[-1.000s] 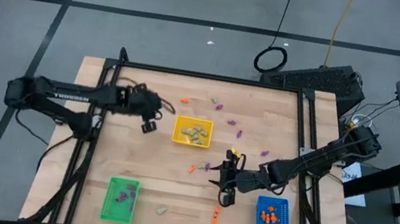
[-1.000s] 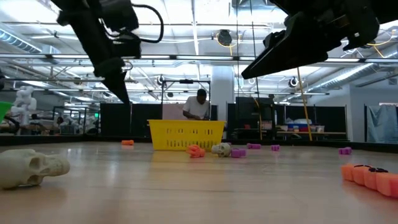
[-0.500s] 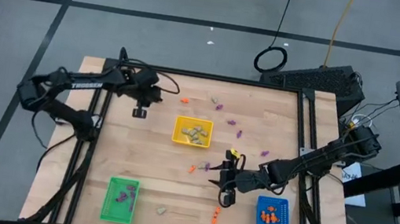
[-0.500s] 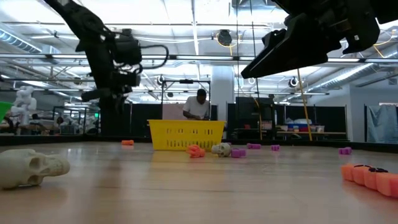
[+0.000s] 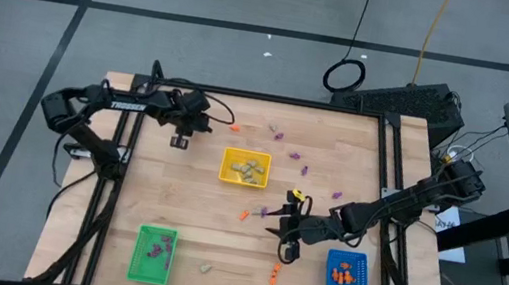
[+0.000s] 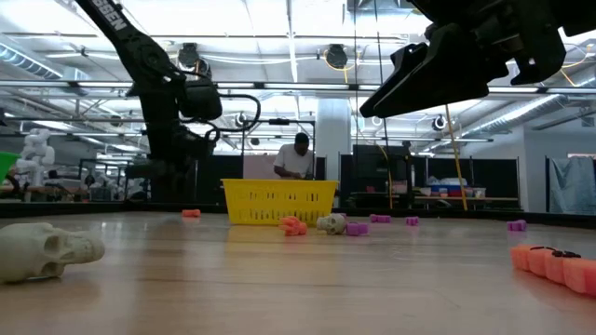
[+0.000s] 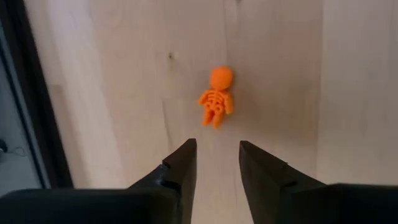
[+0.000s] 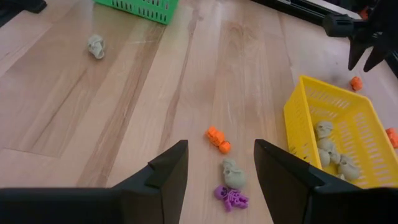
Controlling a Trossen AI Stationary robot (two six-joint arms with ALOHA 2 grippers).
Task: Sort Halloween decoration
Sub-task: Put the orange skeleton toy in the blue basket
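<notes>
My left gripper (image 5: pixel 177 139) hangs open near the table's far left, fingers pointing down (image 7: pixel 217 163). An orange skeleton trinket (image 7: pixel 216 96) lies flat on the wood just ahead of the fingertips, untouched; the low view shows it as an orange trinket (image 6: pixel 191 213) below that gripper (image 6: pixel 175 172). My right gripper (image 5: pixel 287 232) stands open above the table's middle right (image 8: pixel 221 165). Ahead of its fingers lie an orange trinket (image 8: pixel 218 139), a beige skull (image 8: pixel 232 174) and a purple skeleton (image 8: pixel 231 197).
A yellow tray (image 5: pixel 224 163) holding beige pieces sits mid-table. A green tray (image 5: pixel 136 251) with purple pieces is near left, a blue tray (image 5: pixel 329 275) with orange pieces near right. Loose trinkets (image 5: pixel 279 136) dot the far half. A beige skull (image 6: pixel 47 249) lies near the front edge. A black rail (image 7: pixel 37 93) borders the left side.
My left gripper has swung from beside the yellow tray toward the table's far left corner, sunk lower and rolled about its own axis, ending over the orange skeleton. My right gripper has kept still.
</notes>
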